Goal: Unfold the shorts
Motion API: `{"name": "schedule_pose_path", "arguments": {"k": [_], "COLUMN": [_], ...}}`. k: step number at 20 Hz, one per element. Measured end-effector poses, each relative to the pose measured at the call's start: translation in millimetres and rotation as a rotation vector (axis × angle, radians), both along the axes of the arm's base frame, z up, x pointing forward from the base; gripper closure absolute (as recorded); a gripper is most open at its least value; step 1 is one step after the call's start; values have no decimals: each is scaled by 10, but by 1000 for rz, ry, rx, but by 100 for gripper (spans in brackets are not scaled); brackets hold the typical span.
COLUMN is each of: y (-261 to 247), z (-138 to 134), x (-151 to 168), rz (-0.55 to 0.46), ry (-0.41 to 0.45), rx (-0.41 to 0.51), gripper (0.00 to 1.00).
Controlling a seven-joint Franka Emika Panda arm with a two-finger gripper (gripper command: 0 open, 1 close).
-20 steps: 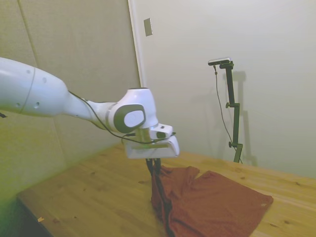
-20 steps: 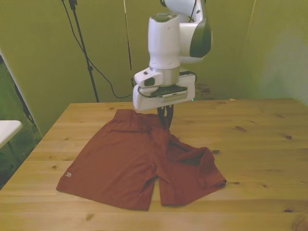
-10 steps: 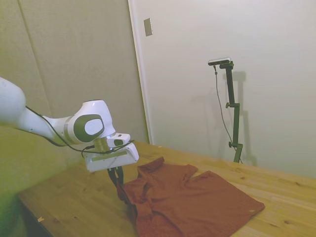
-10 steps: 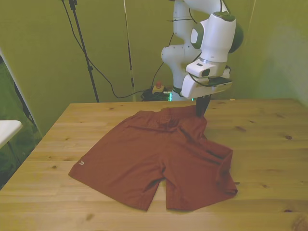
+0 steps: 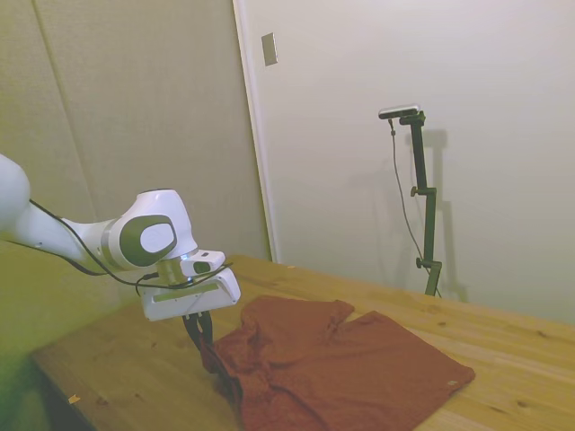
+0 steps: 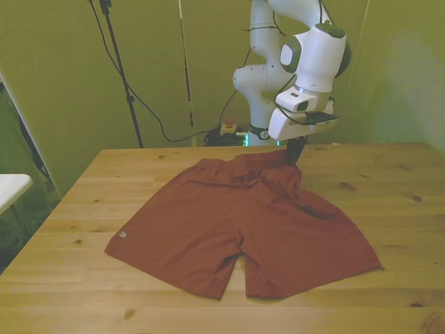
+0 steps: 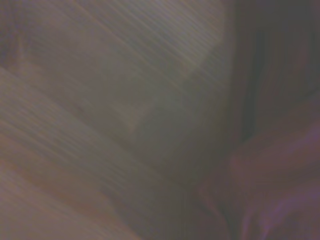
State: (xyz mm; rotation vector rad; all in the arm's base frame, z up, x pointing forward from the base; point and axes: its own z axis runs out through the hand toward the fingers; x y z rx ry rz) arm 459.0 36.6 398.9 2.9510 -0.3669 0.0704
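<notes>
Fingers [image 6: 295, 154] dark, pointed down, drawn close together on the waistband edge of the rust-red soft cloth shorts [image 6: 243, 223]; the cloth rises in a small peak into them, so the grip reads as pinched shut on fabric. Side view agrees: the fingers [image 5: 199, 334] are narrow, with a raised corner of the cloth meeting their tips. The gripper [image 6: 295, 158] hangs under a white wrist block with a small camera housing on its face.

From the fingers the shorts spread away across the light wooden plank table [image 6: 389, 202], lying mostly flat and opened out. Both legs point away from the fingers toward the table's near edge in the front view, with a notch between them. Waistband runs from the fingers toward the front view's left, slightly wrinkled. The leg nearest below the fingers shows a few shallow folds; the farther leg lies smooth and carries a small pale logo [image 6: 122, 235] at its hem corner.

Wrist view is blurred: a reddish fold of cloth [image 7: 270, 190] against wood grain [image 7: 75, 125], nothing finer readable.

Beyond the fingers, the white Franka arm [image 6: 264, 62] stands at the table's far edge, with black cables trailing behind it.
</notes>
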Motion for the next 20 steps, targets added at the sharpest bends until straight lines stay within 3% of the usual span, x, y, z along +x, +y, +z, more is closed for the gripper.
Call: {"name": "schedule_pose_path", "arguments": {"k": [8,20], "y": [46,222], "z": [165,776], "x": [56,-19], "rz": [-9,-36], "ry": [0,-21], "rx": [-8,-32], "gripper": [0,0]}}
